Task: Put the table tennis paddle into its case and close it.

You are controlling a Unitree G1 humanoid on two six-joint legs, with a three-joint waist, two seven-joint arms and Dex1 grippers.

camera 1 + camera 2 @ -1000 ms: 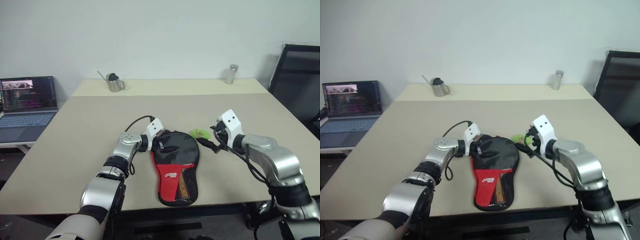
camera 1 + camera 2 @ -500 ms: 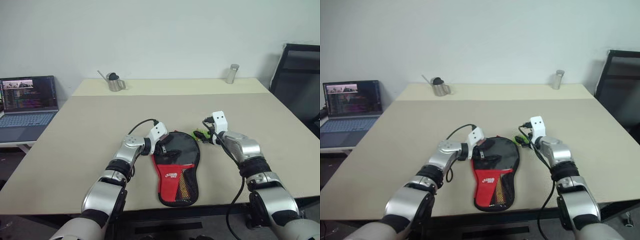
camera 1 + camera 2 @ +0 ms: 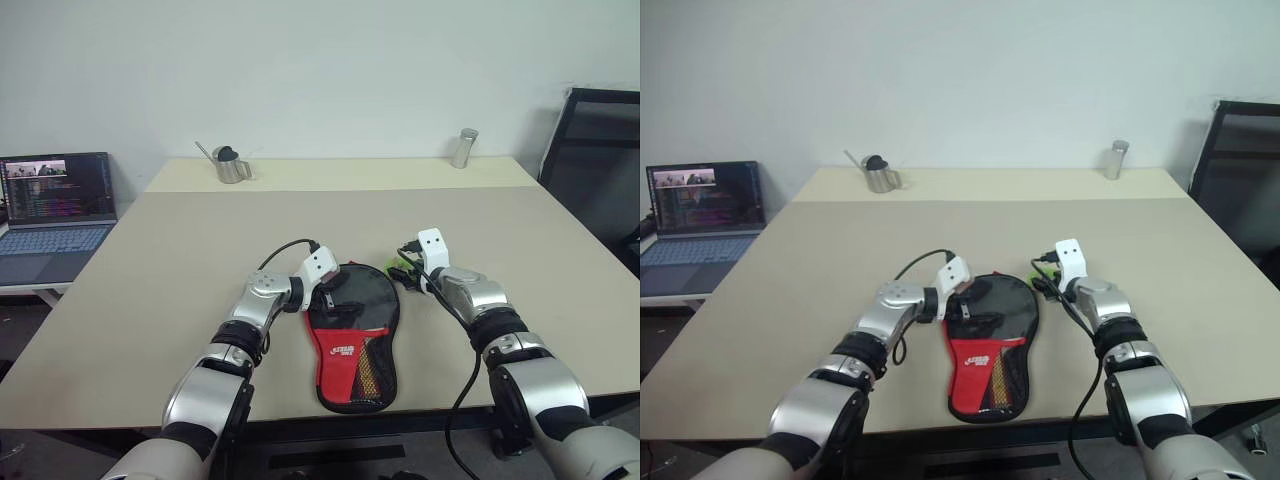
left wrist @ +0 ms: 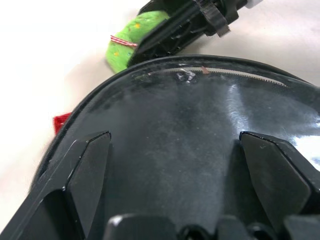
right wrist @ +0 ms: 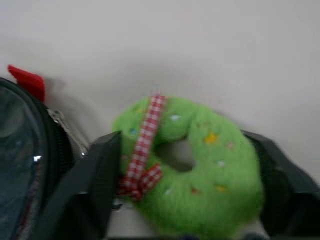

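Even, bright indoor light; glare on the case (image 4: 200, 135); right wrist view blurred.

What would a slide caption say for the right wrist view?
Right gripper jaws straddling a green felt wreath tag beside the case.

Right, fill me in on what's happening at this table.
A two-armed humanoid robot is working on a black and red paddle case that lies flat on the beige table. The left claw is open, resting on the case's round end. The right claw has its fingers either side of the green fuzzy ring tag on the zipper cord beside the case, not clearly clamped yet. The paddle itself cannot be made out, so it may already be inside.
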